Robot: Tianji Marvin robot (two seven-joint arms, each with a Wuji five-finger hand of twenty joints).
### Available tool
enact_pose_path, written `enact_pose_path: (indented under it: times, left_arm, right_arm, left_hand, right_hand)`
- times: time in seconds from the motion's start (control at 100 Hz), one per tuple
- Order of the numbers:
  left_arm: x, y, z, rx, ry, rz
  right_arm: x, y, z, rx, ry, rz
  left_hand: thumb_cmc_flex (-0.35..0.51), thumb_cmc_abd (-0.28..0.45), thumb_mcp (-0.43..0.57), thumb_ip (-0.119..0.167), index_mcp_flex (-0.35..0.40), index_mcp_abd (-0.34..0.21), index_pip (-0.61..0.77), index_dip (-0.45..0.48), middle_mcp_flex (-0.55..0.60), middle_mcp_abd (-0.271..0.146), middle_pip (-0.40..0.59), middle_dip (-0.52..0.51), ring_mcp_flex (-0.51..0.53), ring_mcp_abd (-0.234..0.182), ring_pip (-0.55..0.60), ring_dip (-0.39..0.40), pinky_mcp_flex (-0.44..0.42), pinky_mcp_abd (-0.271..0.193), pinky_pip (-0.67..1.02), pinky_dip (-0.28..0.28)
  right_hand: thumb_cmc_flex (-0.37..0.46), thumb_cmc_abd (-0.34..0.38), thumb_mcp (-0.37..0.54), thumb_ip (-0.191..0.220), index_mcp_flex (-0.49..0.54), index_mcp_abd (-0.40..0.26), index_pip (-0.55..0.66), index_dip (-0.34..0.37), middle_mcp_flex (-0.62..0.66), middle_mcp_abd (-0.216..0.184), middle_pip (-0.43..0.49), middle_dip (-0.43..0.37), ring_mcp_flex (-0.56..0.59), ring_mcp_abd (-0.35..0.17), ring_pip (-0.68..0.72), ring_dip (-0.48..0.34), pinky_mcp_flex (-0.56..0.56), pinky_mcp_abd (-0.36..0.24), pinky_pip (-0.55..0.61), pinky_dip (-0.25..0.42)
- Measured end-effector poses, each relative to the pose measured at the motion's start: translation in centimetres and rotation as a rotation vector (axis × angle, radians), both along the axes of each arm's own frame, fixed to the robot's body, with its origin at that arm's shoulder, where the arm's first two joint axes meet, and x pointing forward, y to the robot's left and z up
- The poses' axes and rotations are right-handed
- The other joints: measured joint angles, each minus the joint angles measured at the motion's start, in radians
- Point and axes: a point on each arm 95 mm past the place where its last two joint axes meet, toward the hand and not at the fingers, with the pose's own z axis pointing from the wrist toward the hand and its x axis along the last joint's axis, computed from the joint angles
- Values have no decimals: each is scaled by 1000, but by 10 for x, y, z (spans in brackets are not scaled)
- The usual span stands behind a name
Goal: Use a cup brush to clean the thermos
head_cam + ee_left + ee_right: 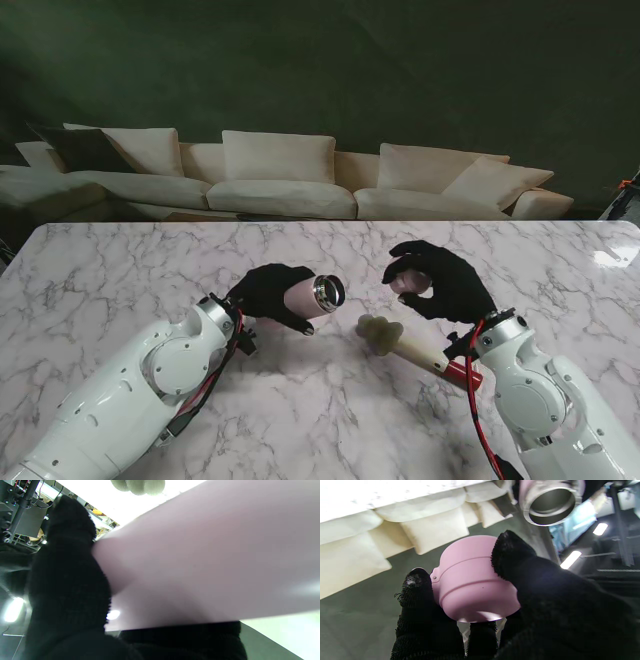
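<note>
The left hand (pixel 268 292) is wrapped around the pink thermos (pixel 312 296), holding it clear of the marble table (pixel 120 270), tipped on its side with the open steel mouth turned toward the other arm. The right hand (pixel 440 282) has its fingers (pixel 510 552) pinched around the pink lid (pixel 472 580), lifted well apart from the mouth — so the cap is off and the bottle stands ready. The brush (pixel 415 345) lies on the table near the right wrist, its pale sponge head pointing toward the thermos, untouched. By my reckoning the opening step is done and scrubbing has not begun. Next the right hand must set the lid down somewhere clear, then take the brush by its handle — the thermos mouth is narrow, so the head will need lining up squarely.
</note>
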Motion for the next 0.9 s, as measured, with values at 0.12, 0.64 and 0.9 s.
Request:
enact_pose_path:
  times: [0.12, 0.64, 0.9]
  left_arm:
    - [0, 0, 0, 0, -1, 0]
    - [1, -3, 1, -2, 1, -7]
    - [0, -3, 0, -3, 2, -3]
  right_arm:
    - [17, -19, -8, -141, 29, -70]
    - [71, -66, -78, -556, 155, -230]
    - [76, -59, -103, -687, 184, -190]
  left_hand:
    - [0, 0, 0, 0, 0, 0, 0, 0, 0, 0, 0, 0, 0, 0, 0, 0, 0, 0, 0, 0]
    - [0, 0, 0, 0, 0, 0, 0, 0, 0, 0, 0, 0, 0, 0, 0, 0, 0, 0, 0, 0]
    - [0, 0, 0, 0, 0, 0, 0, 0, 0, 0, 0, 0, 0, 0, 0, 0, 0, 0, 0, 0]
  right_hand:
    - [0, 0, -2, 0, 0, 0, 0, -4, 0, 0, 0, 0, 0, 0, 2, 0, 5, -7, 9, 0]
    - [-10, 0, -11, 0, -1, -1, 0, -24, 1, 1, 0, -11, 0, 0, 25, 0, 16, -15, 27, -18]
    - [-10, 4, -25, 10, -10, -1, 0, -40, 1, 1, 0, -34, 0, 0, 26, 0, -46, -16, 21, -19]
